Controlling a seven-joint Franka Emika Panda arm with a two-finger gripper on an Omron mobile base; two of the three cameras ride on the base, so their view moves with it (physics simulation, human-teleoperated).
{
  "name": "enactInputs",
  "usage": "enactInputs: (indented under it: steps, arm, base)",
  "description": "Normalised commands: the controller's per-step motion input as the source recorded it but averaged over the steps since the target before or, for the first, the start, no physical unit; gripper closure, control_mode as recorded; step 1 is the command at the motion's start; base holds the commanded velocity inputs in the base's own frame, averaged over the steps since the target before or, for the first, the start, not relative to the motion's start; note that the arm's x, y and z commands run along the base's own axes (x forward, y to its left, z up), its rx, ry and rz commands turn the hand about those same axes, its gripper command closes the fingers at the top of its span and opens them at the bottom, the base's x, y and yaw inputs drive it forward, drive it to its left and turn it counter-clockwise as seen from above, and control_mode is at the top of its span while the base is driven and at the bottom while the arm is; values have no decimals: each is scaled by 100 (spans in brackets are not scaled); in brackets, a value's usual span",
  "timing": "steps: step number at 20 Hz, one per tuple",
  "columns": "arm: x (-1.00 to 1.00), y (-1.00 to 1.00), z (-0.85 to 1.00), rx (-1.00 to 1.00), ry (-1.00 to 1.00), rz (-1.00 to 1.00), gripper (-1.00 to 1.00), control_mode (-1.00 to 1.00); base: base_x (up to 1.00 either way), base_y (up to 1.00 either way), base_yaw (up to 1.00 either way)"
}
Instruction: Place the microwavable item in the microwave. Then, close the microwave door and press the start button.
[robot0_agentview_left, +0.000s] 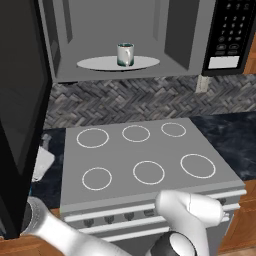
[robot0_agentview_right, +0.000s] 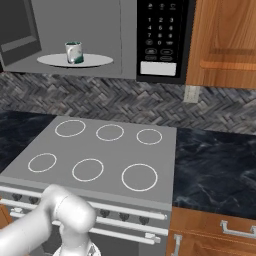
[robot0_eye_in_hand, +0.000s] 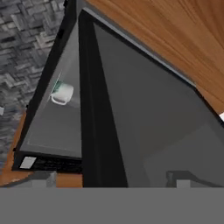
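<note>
the mug (robot0_agentview_left: 125, 54) stands upright on the turntable (robot0_agentview_left: 100, 63) inside the microwave (robot0_agentview_right: 100, 70); the door (robot0_agentview_left: 20, 100) hangs wide open at the left. the pincer's spread i cannot tell. risk: a glancing push could slide off the door edge, leaving it ajar. one mug, one keypad (robot0_agentview_right: 161, 32), six burner rings on the stove (robot0_agentview_right: 150, 175).

Your arm: glossy white shells, dark joints.
You see a smooth, rounded white arm (robot0_agentview_left: 190, 212), its links fat and tube-like, with a dark grey-black joint band between segments; the right base view shows the same white casing (robot0_agentview_right: 60, 215).
</note>
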Motion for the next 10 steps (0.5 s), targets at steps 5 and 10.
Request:
enactInputs:
  steps: [5,10]
  arm:
    - [-9,-100,58,27,-3,-8,-100,-100]
    - [-2,-100,46,30,0,-4,-100,-100]
  base:
    - [0,0,0]
    - [0,0,0]
